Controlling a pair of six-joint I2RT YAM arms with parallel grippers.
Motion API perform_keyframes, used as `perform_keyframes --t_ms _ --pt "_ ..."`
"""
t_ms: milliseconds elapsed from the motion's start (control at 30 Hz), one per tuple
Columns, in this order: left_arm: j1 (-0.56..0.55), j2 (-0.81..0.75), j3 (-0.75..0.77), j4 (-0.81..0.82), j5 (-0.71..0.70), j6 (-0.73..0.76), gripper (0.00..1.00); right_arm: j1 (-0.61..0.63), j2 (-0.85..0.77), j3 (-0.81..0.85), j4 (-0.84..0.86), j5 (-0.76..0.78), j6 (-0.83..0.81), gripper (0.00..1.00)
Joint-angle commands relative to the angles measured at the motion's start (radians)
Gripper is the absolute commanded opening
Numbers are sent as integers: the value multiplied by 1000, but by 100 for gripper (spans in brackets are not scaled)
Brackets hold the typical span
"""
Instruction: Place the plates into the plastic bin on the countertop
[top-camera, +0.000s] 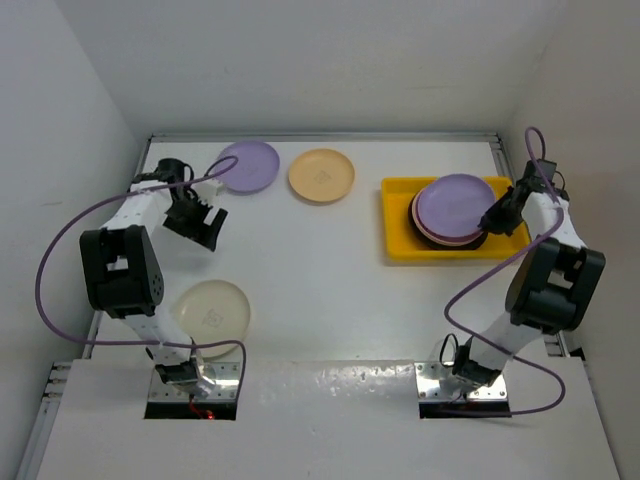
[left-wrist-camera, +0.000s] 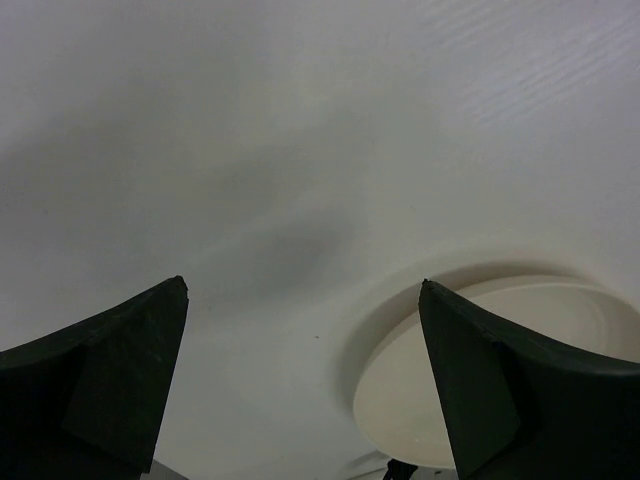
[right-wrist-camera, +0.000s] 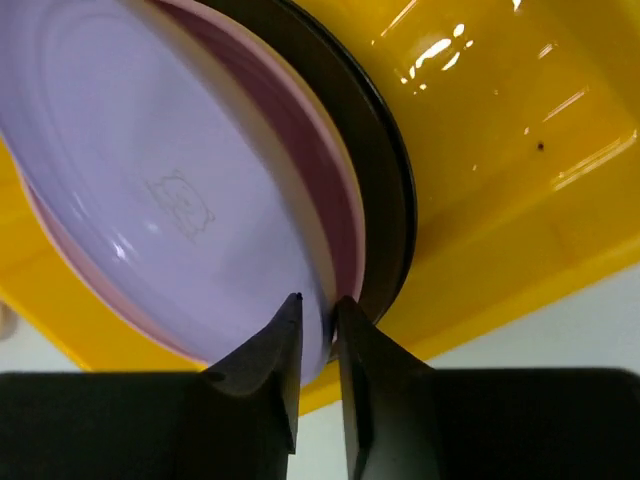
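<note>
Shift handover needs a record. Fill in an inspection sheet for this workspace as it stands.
Surface: white countertop, no spills seen.
Job's things: yellow bin holds a stack, with the stacked lilac plate on top, a pink plate under it and a dark plate below that. The loose lilac plate, yellow-tan plate and cream plate lie on the countertop outside the bin.
Clutter: nothing seen.
Grippers: left fingers open wide and empty, above the countertop; right fingers shut on the stacked lilac plate's rim.
Cables: left purple cable and right purple cable each loop beside their arm.
Surroundings: plain white walls.
</note>
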Motion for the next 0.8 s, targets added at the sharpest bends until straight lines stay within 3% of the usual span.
perform_keyframes --t_ms 0,33,133,200,333,500,700,767 --pt "36 7 -66 -4 -69 86 97 -4 45 95 -30 -56 -23 22" --pt "52 7 -83 -4 -78 95 97 -1 60 107 -45 -47 -21 40" --pt "90 16 -134 17 -101 114 97 3 55 101 -52 -4 -34 71" --pt "99 25 -152 26 -101 125 96 17 53 116 -61 54 -47 76" --pt "109 71 -201 26 -101 145 92 71 -5 147 -119 159 -132 80" --pt "119 85 -221 -47 1 206 84 154 -105 136 -134 274 -172 81" --pt "170 -27 -131 -6 11 160 84 203 -197 113 -141 288 -205 81" --pt "179 -76 -86 -24 84 164 84 226 -222 100 -145 300 -215 81"
